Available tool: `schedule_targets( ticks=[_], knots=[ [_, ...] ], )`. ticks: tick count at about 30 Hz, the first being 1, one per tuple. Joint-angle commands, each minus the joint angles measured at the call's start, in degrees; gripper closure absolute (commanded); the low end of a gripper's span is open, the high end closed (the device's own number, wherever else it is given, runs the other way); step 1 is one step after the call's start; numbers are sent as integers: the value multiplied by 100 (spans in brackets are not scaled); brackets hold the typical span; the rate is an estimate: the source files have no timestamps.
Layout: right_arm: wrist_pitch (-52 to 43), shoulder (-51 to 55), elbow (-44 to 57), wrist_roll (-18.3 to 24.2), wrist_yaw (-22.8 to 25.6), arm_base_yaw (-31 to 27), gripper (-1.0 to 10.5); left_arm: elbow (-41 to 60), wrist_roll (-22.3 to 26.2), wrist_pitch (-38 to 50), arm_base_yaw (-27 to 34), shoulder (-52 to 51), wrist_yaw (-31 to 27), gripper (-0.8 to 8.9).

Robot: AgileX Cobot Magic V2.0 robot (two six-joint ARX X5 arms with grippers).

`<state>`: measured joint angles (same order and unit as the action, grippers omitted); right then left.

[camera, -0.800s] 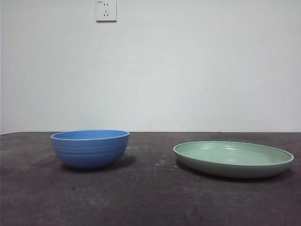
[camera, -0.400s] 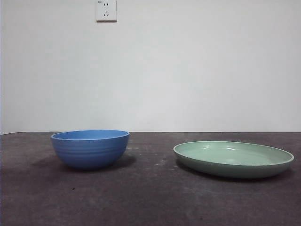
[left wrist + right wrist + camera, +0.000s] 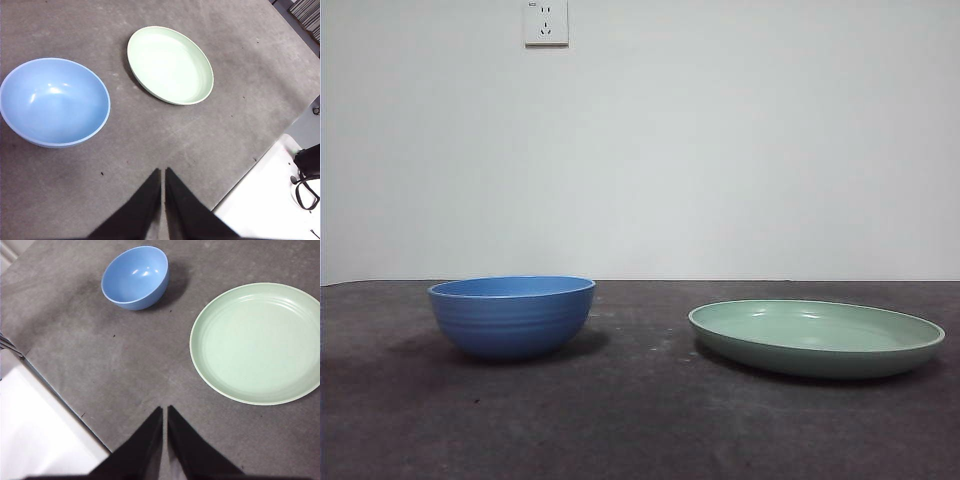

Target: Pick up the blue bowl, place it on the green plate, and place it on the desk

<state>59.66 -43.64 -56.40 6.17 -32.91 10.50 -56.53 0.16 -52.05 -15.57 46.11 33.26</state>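
Both end effectors hang above the tabletop (image 3: 640, 420) with nothing in them: we see the left end effector (image 3: 163, 172) with its two black jaws pressed together, tips meeting over bare surface on the near side of the bowl, and the right end effector (image 3: 165, 410) likewise closed, tips over bare surface near the plate's edge. Neither arm shows in the front view.

We judge that nothing of the task is done yet. The blue bowl (image 3: 511, 316) sits upright on the left of the tabletop, empty, and the green plate (image 3: 817, 338) lies flat on the right, also empty. The two are well apart, with a strip of bare surface between them. Still to do: grasp the bowl, lift it, carry it right, set it on the plate, then put it back down on the tabletop.

For room, we find the scene open. No other thing stands on the surface, so the path from bowl to plate looks free. The left wrist view shows the tabletop's edge with a white surface (image 3: 270, 200) beyond it, and the right wrist view shows an edge near that arm too; both lie away from the bowl and plate. A wall (image 3: 720, 150) with an outlet (image 3: 546, 21) rises behind the far edge.
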Motion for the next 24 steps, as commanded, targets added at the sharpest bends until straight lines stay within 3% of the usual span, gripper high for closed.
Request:
schedule_targets(
  ticks=[1, 3, 6, 8, 24],
  knots=[
    [-24, -39, -98, 57, -9, 26, 879, -131, 59, 61, -22, 37, 42, 742],
    [-24, -39, -98, 24, -9, 26, 765, -131, -2, 57, -22, 37, 42, 641],
    [-24, -39, -98, 22, -9, 26, 584, -131, -87, 55, -22, 37, 39, 416],
    [-24, -39, -98, 22, -9, 26, 578, -131, -87, 59, -22, 37, 37, 348],
    [-26, -39, -98, 22, -9, 26, 578, -142, -177, 114, -28, 321, -236, 349]
  ],
)
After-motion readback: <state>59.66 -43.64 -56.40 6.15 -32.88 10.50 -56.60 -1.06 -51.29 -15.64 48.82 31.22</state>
